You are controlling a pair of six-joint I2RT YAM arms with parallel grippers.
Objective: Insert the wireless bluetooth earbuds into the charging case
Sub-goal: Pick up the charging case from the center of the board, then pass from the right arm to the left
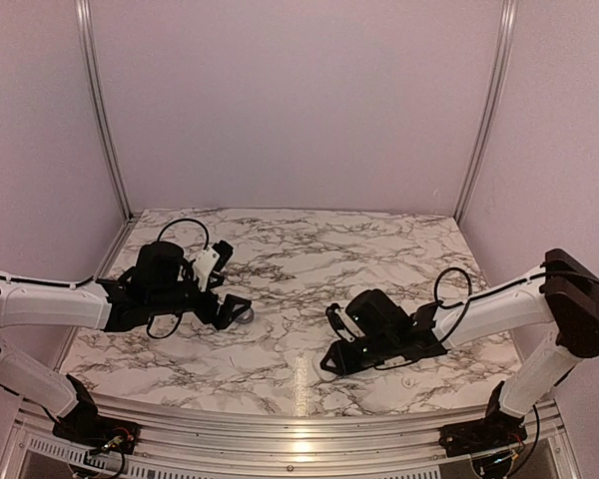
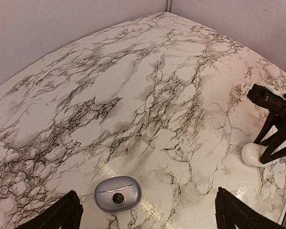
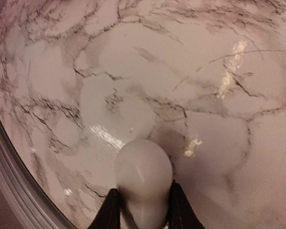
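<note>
My right gripper (image 3: 143, 202) is shut on a white rounded oval shell (image 3: 143, 167); it is held low at the table's front right. This shell also shows in the left wrist view (image 2: 254, 154), in the right gripper (image 2: 271, 143). A greyish-lavender oval charging case (image 2: 117, 195) with a seam line and one dark round spot lies flat on the table. My left gripper (image 2: 148, 200) is open above it, with the case nearer the left finger. In the top view it is a small grey spot (image 1: 248, 315). No earbuds show.
The marble table (image 1: 299, 249) is walled at the back and both sides. A metal rail (image 3: 19, 191) runs along its near edge, close to the right gripper (image 1: 334, 341). The left gripper (image 1: 242, 307) is at middle left.
</note>
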